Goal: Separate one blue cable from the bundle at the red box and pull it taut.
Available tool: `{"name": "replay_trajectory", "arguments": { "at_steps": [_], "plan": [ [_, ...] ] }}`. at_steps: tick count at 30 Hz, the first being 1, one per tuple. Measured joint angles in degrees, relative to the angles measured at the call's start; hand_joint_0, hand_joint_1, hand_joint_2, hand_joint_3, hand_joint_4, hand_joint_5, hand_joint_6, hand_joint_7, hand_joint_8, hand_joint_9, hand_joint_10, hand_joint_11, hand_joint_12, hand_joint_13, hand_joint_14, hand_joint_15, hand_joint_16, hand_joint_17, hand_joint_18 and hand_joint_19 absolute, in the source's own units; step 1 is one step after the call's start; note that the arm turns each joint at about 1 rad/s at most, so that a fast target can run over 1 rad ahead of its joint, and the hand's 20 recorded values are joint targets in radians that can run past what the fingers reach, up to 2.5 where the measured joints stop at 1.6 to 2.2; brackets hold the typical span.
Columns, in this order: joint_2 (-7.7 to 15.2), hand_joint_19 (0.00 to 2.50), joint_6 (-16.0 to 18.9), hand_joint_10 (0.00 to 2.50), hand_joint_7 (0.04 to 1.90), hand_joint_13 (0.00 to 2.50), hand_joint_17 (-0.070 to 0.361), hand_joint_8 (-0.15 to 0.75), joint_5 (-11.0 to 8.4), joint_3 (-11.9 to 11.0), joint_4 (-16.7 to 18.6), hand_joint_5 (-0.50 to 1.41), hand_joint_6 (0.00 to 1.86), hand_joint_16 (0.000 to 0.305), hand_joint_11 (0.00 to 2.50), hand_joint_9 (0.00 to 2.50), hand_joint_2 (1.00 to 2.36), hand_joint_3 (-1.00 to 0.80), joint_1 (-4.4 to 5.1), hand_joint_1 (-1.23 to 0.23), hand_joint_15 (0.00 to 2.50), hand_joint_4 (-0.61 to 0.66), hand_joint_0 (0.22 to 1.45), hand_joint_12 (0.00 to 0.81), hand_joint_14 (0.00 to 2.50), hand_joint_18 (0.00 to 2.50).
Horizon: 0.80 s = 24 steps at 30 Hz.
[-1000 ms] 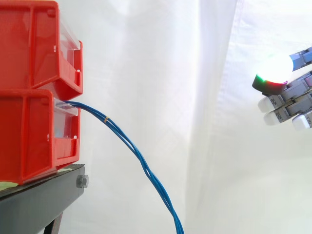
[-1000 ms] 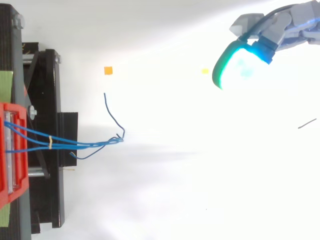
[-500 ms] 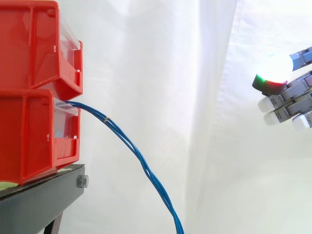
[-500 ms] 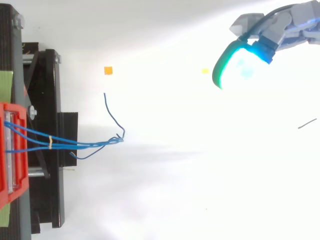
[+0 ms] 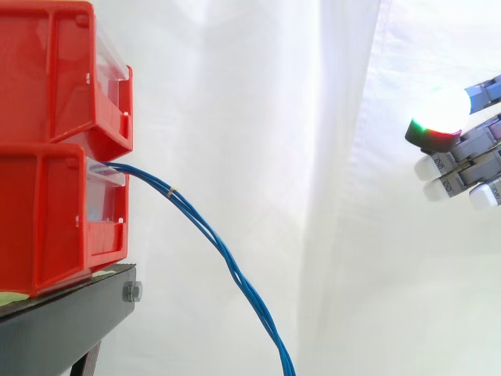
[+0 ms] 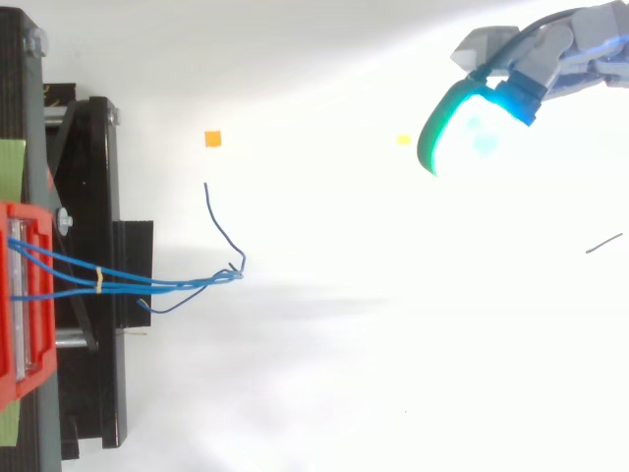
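A bundle of thin blue cables (image 5: 233, 272) comes out of the lower red bin (image 5: 47, 211), held together by a small yellow tie (image 5: 170, 190), and sags down to the right out of the side view. From above, the cables (image 6: 177, 285) fan out past the stand, one loose end curling upward. My hand (image 5: 470, 160) hangs far to the right, well clear of the cables, its fingers relaxed and pointing left, with one fingertip (image 6: 472, 128) glowing. The hand (image 6: 550, 54) holds nothing.
Two red bins are stacked, the upper red bin (image 5: 47, 70) on the lower, on a black stand (image 5: 63, 321) at the left. An orange marker (image 6: 212, 139) and a yellow marker (image 6: 402, 140) lie on the white floor.
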State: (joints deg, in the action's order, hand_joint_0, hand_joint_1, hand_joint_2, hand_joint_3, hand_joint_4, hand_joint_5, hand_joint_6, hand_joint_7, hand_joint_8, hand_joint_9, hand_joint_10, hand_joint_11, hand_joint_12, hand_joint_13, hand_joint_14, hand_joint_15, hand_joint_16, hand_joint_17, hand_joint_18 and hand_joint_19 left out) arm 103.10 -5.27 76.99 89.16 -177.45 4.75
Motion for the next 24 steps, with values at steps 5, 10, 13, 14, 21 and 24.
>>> {"name": "replay_trajectory", "arguments": {
  "at_steps": [5,10,13,14,21,24],
  "plan": [
    [0.0,0.54,0.0,0.01,0.72,0.6,0.117,0.275,0.0,0.0,0.0,-0.21,0.5,0.052,0.24,0.6,1.0,-0.5,0.0,-0.76,0.31,0.22,0.52,0.358,0.01,0.52],
    [0.0,0.56,0.0,0.01,0.71,0.6,0.117,0.275,0.0,0.0,0.0,-0.21,0.5,0.052,0.25,0.6,1.0,-0.5,0.0,-0.76,0.31,0.22,0.52,0.357,0.01,0.52],
    [0.0,0.54,0.0,0.01,0.72,0.6,0.117,0.273,0.0,0.0,0.0,-0.21,0.5,0.052,0.25,0.6,1.0,-0.5,0.0,-0.76,0.32,0.22,0.52,0.357,0.01,0.52],
    [0.0,0.55,0.0,0.01,0.72,0.6,0.117,0.275,0.0,0.0,0.0,-0.21,0.5,0.052,0.25,0.6,1.0,-0.5,0.0,-0.75,0.32,0.22,0.52,0.357,0.01,0.52],
    [0.0,0.55,0.0,0.01,0.72,0.61,0.117,0.275,-0.03,0.0,0.0,-0.21,0.5,0.052,0.24,0.6,1.0,-0.5,0.0,-0.76,0.32,0.22,0.52,0.359,0.01,0.52],
    [0.0,0.55,0.0,0.01,0.72,0.61,0.117,0.276,-0.08,0.0,-0.2,-0.21,0.5,0.052,0.26,0.6,1.0,-0.5,0.0,-0.76,0.31,0.22,0.52,0.357,0.01,0.53]
  ]
}}
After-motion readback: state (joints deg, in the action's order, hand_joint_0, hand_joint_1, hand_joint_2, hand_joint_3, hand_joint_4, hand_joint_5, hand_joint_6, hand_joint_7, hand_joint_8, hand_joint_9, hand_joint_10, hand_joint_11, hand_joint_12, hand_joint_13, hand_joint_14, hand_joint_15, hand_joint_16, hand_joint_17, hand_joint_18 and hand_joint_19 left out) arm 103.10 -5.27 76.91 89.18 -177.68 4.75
